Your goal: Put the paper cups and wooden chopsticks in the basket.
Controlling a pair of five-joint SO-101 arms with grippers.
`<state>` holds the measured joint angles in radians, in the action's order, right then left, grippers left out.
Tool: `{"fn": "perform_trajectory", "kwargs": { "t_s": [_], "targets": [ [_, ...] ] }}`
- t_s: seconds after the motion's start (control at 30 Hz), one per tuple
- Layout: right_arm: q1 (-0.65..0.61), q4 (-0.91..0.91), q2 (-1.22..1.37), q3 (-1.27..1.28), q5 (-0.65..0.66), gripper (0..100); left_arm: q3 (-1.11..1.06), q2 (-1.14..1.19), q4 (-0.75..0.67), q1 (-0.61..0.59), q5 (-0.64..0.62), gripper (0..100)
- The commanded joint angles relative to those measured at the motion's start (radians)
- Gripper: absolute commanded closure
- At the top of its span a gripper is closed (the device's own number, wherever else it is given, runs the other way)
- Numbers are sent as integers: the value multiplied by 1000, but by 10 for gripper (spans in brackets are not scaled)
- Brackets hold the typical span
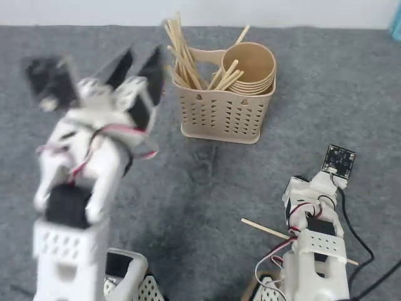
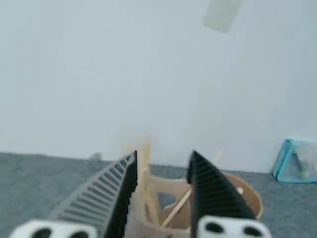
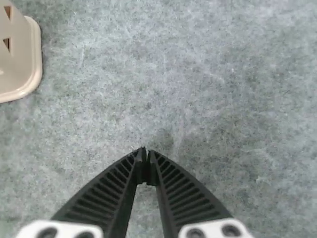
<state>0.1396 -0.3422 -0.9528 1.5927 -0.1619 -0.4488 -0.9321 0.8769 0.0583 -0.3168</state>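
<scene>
The beige perforated basket [image 1: 219, 116] stands at the back of the grey mat. It holds a stack of paper cups [image 1: 250, 66] and a bunch of wooden chopsticks [image 1: 182, 53]. My left gripper [image 1: 139, 61] is raised just left of the basket, open and empty. In the left wrist view its fingers [image 2: 124, 186] frame the basket [image 2: 163, 198] beyond. One chopstick [image 1: 266, 229] lies on the mat at the front right, running under the right arm [image 1: 313, 216]. The right gripper [image 3: 145, 152] is shut, empty, pointing down at bare mat near a basket corner [image 3: 20, 59].
A white wall rises behind the table. A light blue object [image 2: 297, 161] sits at the far right back edge. White perforated parts [image 1: 135, 279] stand at the base of the left arm. Open mat lies between the two arms and in front of the basket.
</scene>
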Motion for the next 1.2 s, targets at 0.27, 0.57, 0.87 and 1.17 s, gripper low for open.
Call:
{"fn": "perform_trajectory", "kwargs": {
  "t_s": [0.27,0.57,0.87,1.17],
  "targets": [
    [-2,-8,-27,-18,18,990,-363,-206,155,-273,-14,989],
    [-5,-64,-28,-32,18,990,-812,-470,17,-278,-8,989],
    [-2,-236,-28,-117,18,990,-1099,-786,3,-270,48,989],
    [1,-527,-225,-204,17,990,-1173,-890,89,-210,173,989]
  ]
}}
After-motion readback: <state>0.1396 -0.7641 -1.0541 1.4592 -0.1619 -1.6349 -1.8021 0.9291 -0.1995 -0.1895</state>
